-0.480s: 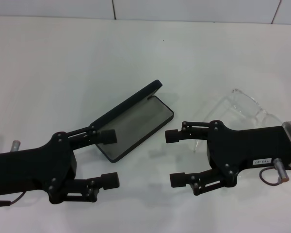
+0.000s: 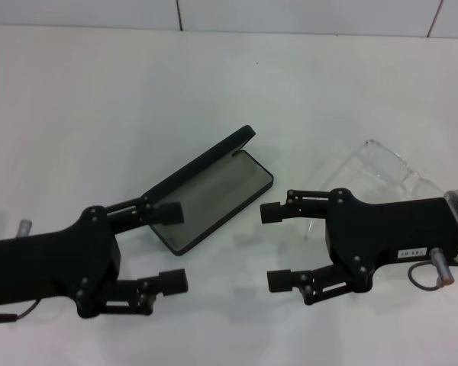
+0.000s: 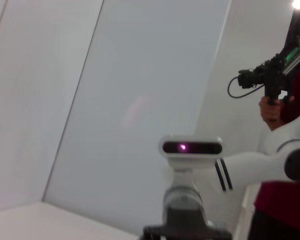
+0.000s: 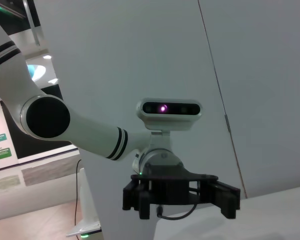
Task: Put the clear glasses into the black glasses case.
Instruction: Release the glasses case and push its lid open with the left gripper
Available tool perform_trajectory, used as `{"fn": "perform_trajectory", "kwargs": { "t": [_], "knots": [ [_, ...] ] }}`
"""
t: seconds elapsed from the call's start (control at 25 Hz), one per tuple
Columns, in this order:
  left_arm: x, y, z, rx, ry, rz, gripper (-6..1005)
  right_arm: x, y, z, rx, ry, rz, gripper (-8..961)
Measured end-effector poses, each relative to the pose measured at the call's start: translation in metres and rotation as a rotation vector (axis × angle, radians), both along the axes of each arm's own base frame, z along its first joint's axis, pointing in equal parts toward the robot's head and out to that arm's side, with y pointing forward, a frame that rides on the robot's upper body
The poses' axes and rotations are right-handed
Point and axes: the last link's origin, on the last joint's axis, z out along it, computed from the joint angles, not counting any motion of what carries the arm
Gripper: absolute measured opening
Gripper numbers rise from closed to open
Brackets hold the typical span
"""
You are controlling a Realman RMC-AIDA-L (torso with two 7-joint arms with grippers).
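The black glasses case [image 2: 214, 194] lies open on the white table in the head view, lid tilted up on its far-left side, grey lining showing and nothing inside. The clear glasses [image 2: 378, 171] rest on the table to the case's right, partly hidden behind my right arm. My left gripper [image 2: 170, 248] hovers open at the case's near-left corner, its upper finger [image 2: 168, 211] over the lining. My right gripper [image 2: 276, 248] is open too, just right of the case and in front of the glasses, holding nothing.
The white table [image 2: 99, 107] stretches back to a tiled wall. The right wrist view shows the left arm's gripper [image 4: 180, 196] and its camera [image 4: 169, 109] against a grey wall. A person [image 3: 282, 150] stands beside the table in the left wrist view.
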Motion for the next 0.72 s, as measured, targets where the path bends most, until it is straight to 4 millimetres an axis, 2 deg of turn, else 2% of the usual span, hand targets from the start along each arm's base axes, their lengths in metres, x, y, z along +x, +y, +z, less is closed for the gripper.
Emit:
{"fn": "perform_trajectory", "kwargs": {
  "t": [0.16, 0.2, 0.4, 0.72],
  "knots": [
    [0.006, 0.011, 0.012, 0.039, -0.049, 0.032, 850, 0.004, 0.006, 0.006, 0.038, 0.000, -0.023, 885],
    [0.010, 0.018, 0.020, 0.063, -0.076, 0.048, 848, 0.005, 0.008, 0.008, 0.048, 0.001, -0.031, 885],
    [0.034, 0.054, 0.054, 0.144, -0.143, 0.101, 836, 0.030, 0.016, 0.042, 0.166, 0.035, -0.130, 885],
    [0.081, 0.099, 0.056, 0.093, 0.135, 0.183, 817, 0.070, -0.002, 0.103, 0.352, 0.144, -0.240, 884]
  ]
}}
